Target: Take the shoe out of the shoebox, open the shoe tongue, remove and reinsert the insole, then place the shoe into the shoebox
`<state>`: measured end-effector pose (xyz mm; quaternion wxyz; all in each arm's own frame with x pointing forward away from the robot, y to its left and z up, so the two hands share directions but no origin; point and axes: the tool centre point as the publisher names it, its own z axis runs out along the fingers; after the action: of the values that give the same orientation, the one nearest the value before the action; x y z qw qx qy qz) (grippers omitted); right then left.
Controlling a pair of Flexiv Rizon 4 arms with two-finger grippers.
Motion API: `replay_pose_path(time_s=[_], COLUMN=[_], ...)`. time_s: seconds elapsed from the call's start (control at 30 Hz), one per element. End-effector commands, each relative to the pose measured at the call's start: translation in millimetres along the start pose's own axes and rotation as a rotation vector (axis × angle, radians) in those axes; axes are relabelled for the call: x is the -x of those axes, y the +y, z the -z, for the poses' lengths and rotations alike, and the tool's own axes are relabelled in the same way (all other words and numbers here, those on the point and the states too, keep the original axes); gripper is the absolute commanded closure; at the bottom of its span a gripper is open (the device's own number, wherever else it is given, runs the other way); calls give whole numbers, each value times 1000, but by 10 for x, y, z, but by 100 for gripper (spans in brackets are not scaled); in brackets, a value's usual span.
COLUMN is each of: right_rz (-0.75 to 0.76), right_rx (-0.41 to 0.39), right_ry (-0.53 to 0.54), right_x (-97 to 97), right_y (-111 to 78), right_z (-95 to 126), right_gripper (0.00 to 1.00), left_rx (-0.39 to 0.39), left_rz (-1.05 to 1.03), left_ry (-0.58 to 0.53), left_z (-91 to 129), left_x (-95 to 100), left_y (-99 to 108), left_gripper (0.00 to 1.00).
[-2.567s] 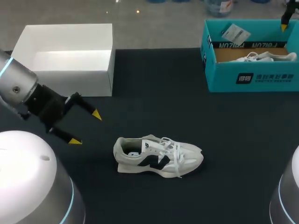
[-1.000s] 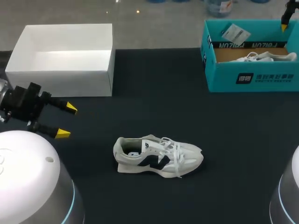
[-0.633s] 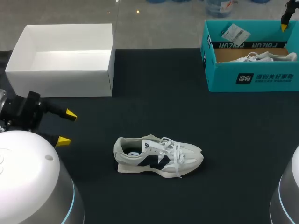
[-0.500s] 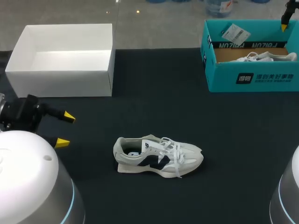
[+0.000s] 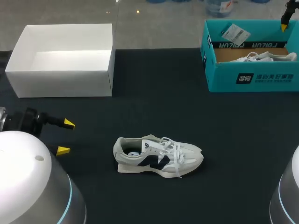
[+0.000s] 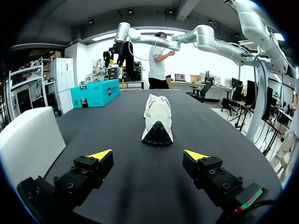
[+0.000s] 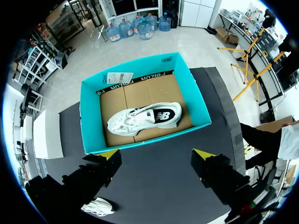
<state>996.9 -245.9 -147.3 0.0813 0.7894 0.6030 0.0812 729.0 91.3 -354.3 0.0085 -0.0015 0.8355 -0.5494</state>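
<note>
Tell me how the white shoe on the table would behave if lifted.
The shoe probably keeps its shape: it stands flat on its sole. Its loose laces would likely dangle. The upper may dent when squeezed.

bright, even overhead light; the dark desk [image 5: 154, 93] looks matte, a faint soft shadow hugs the shoe [image 5: 158, 156], the white box [image 5: 63, 58] nearly washed out.

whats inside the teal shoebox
Inside the teal shoebox, one white shoe sits upright on the brown cardboard floor; a white paper tag sits at one wall. Anything beneath the shoe is covered.
</note>
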Motion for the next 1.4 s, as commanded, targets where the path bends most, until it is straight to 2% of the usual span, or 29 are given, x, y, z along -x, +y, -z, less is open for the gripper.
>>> replay_pose_path(time_s=[0.03,0.3,0.4,1.33,1.4], right_rz=[-1,-1,-1,-1,-1], right_rx=[0,0,0,0,0], right_ry=[1,1,1,1,1], right_x=[-2,-2,-2,-2,-2], right_y=[3,3,3,3,3], right_z=[-3,-3,-3,-3,-3], right_gripper=[0,0,0,0,0], left_rx=[-3,-4,22,22,-2], left_rz=[-10,2,24,24,19], left_ry=[10,19,46,46,40], left_z=[-11,-9,15,15,15], left_x=[17,-15,-48,-48,-52], left_y=[59,97,64,64,34], left_gripper=[0,0,0,0,0])
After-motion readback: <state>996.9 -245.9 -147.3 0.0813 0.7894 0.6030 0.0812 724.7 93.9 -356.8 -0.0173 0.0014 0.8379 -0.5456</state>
